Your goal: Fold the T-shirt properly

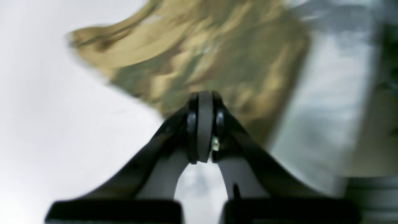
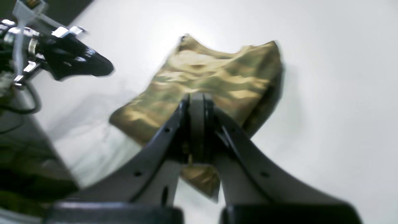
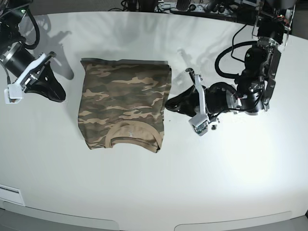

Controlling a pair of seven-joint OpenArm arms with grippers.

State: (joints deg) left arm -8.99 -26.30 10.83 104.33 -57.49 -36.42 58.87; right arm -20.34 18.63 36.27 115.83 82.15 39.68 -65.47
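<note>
A broad white tabletop (image 3: 202,183) with a rounded front edge fills nearly the whole base view; its matte surface is bare apart from the T-shirt and soft shadows thrown by the arms. Beyond its far edge lies a dark strip of room with cables and equipment too dim to identify.

The T-shirt (image 3: 126,103) lies flat on the tabletop left of centre, folded into a compact rectangle of camouflage print, its tan ribbed collar (image 3: 131,134) on the near edge, facing up.

The left arm (image 3: 252,77) reaches in from the far right corner, black with looping cables. The right arm (image 3: 17,53) comes from the far left corner.

The left gripper (image 3: 173,103) hovers near the shirt's right edge, its fingers (image 1: 205,124) pressed together and clear of the cloth. The right gripper (image 3: 58,94) hangs just left of the shirt, apart from it, fingers (image 2: 197,124) likewise closed on nothing.
</note>
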